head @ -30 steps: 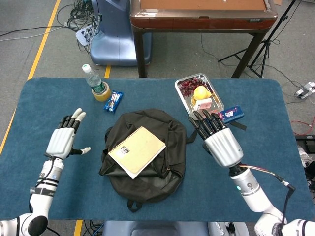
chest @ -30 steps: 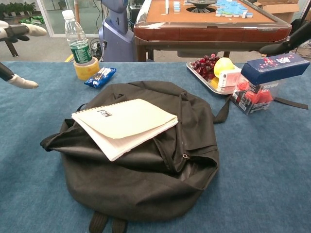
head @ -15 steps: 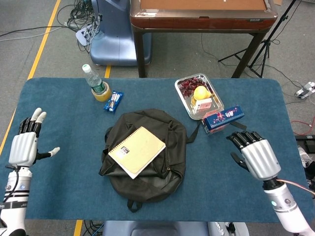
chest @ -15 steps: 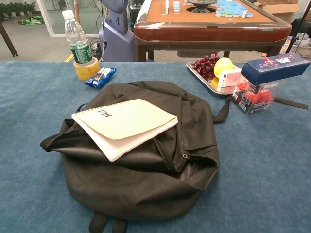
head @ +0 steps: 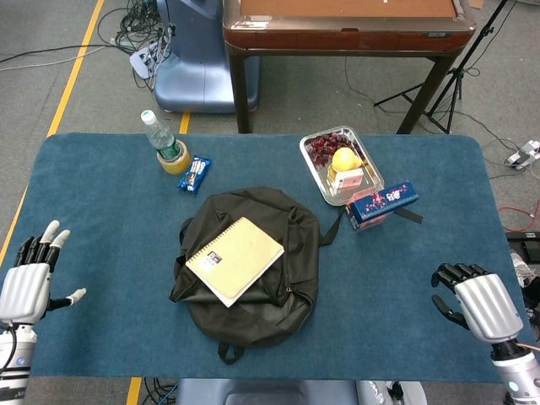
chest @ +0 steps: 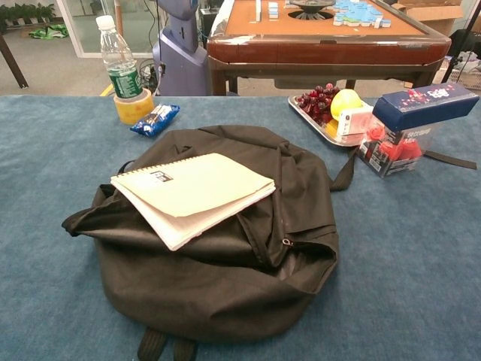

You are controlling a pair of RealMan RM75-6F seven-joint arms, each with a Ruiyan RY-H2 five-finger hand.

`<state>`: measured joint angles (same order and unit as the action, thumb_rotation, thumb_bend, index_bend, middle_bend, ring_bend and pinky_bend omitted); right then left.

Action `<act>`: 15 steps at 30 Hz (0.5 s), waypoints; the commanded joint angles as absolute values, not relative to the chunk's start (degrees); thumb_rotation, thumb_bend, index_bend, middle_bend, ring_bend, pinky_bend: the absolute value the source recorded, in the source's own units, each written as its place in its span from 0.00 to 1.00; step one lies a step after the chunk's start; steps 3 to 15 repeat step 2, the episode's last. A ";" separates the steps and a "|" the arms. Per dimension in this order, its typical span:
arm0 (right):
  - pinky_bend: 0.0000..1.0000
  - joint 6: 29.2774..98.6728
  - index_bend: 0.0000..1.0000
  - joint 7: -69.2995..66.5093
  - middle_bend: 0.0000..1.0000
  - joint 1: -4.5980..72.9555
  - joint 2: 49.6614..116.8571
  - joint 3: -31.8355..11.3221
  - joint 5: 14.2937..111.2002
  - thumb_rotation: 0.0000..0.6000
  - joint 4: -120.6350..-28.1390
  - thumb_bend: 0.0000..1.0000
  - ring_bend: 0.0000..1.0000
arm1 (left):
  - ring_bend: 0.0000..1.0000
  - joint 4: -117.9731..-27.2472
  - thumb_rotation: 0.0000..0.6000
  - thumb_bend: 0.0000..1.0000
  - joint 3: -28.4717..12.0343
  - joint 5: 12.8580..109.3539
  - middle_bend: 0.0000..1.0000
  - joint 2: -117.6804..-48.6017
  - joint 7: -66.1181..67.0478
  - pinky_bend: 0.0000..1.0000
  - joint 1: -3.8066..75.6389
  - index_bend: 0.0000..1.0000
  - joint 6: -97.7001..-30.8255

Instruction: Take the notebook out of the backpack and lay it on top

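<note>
Head view, hands: we'd pulled both arms back toward the near table edge w/in the last sec. Left hand [head: 27, 287] sat at the far left edge, fingers spread, holding nothing; right hand [head: 483, 300] sat low at the right edge, fingers loosely apart, also empty.
Head view, notebook: notebook [head: 234, 259] lay flat on the backpack [head: 278, 287], cover up, same spot as a sec ago. Neither hand near it.
Head view, rest: bottle [head: 160, 138], snack bar [head: 195, 174], tray [head: 314, 168] w/ fruit all well apart from the bag, blue box on its strap, all unmoved.
Chest view, hands: neither showed; a sec ago we could see fingertips at both edges, now gone.
Chest view, notebook: notebook [chest: 193, 192] rested on the bag's upper flap, backpack [chest: 248, 278] slumped under it, one corner overhanging toward the left.
Meaning for task: we judged the job done – book out, on top, hands withdrawn & clear.
</note>
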<state>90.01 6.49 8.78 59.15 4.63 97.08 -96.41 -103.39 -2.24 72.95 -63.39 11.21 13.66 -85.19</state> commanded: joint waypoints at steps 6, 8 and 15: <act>0.57 89.58 0.54 5.92 0.47 7.65 60.25 5.25 97.14 1.00 -95.44 0.30 0.47 | 0.00 -103.19 1.00 0.02 -0.45 74.97 0.00 -65.32 12.78 0.00 11.21 0.10 -87.21; 0.57 89.58 0.54 5.92 0.47 7.65 60.25 5.25 97.14 1.00 -95.44 0.30 0.47 | 0.00 -103.19 1.00 0.02 -0.45 74.97 0.00 -65.32 12.78 0.00 11.21 0.10 -87.21; 0.57 89.58 0.54 5.92 0.47 7.65 60.25 5.25 97.14 1.00 -95.44 0.30 0.47 | 0.00 -103.19 1.00 0.02 -0.45 74.97 0.00 -65.32 12.78 0.00 11.21 0.10 -87.21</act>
